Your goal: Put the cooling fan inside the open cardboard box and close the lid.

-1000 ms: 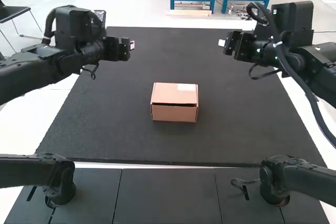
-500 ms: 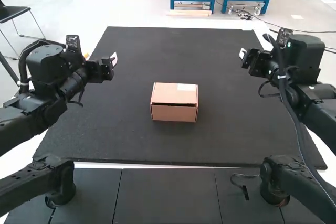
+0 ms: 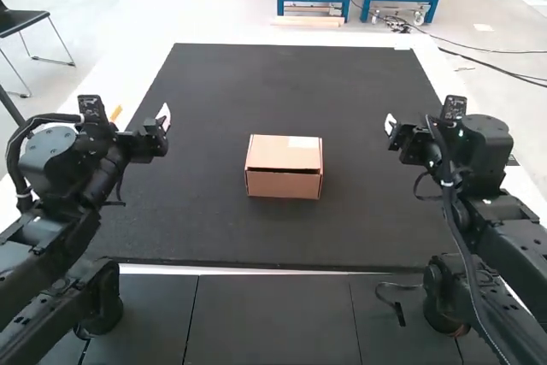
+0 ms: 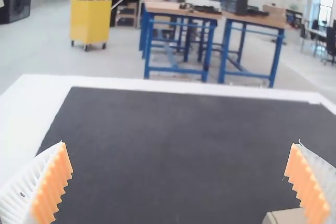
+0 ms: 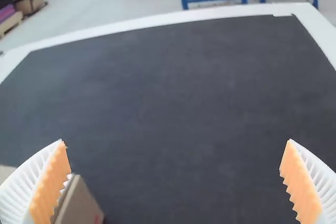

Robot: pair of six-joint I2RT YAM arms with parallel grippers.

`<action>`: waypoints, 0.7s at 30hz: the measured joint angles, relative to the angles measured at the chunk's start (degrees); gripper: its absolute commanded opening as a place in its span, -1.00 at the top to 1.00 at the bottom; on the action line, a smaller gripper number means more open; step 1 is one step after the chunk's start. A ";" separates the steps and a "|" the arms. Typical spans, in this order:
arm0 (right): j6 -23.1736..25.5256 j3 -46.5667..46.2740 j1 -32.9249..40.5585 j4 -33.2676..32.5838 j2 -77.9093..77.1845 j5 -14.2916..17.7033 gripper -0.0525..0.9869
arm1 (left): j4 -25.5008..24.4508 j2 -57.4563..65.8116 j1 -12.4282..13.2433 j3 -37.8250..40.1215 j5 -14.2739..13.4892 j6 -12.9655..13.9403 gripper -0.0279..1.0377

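Seemingly closed, cardboard box (image 3: pixel 284 166) sits on mat (image 3: pixel 256 83); left fingers (image 4: pixel 50 190), right fingers (image 5: pixel 48 182) spread.

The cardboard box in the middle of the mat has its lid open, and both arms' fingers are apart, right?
Not quite. The high view shows the cardboard box with its lid shut. It is in the middle of the mat, and the left fingers and right fingers are apart.

No legible txt or nos.
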 measured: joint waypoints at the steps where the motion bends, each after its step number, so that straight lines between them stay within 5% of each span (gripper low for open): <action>1: -0.02 -0.52 0.00 -0.04 -1.05 -0.20 -0.85 | -0.94 -2.12 0.02 -0.57 0.17 0.00 -0.85; 16: -1.44 -11.37 0.04 -0.44 -22.45 -2.54 -0.84 | -4.48 -15.32 0.13 -7.30 3.98 1.55 -0.85; 21: -1.51 -12.63 0.11 -1.55 -26.32 -2.84 -0.84 | -2.89 -15.32 2.93 -9.11 4.81 2.47 -0.85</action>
